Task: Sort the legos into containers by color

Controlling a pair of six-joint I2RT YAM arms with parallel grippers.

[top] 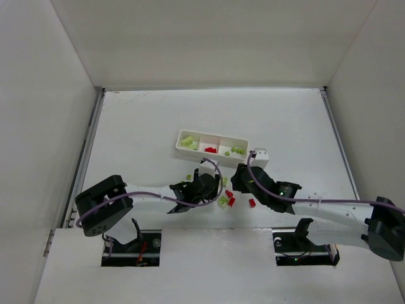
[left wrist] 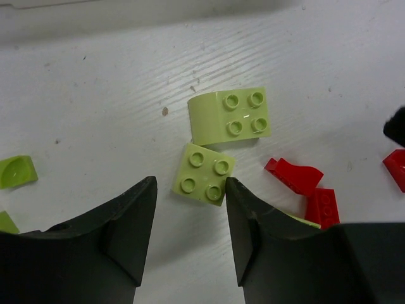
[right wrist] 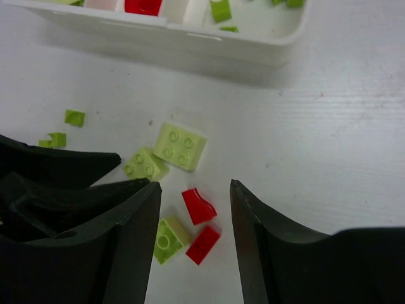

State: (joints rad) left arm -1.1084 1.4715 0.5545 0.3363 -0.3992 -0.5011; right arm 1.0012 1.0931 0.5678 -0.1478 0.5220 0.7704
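Overhead, walls (top: 38, 126) close the tabletop (top: 139, 126) on its left, right and far sides, and bare room lies beyond the tray (top: 213, 133) and on both sides of it. The tray sits mid-tabletop, just far of both hands, with lime bricks in its left and right compartments and red in the middle one. Loose legos (top: 226, 197) lie scattered near of it, crowded between the two hands.

The left hand (left wrist: 190, 187) is partly open and holds nothing. Its fingers flank a square lime brick (left wrist: 204, 173), the right finger just beside the brick's corner. A curved lime brick (left wrist: 230, 116) lies just beyond.

The right hand (right wrist: 195, 187) is also partly open and empty over a red piece (right wrist: 199, 206), close beside the left hand.
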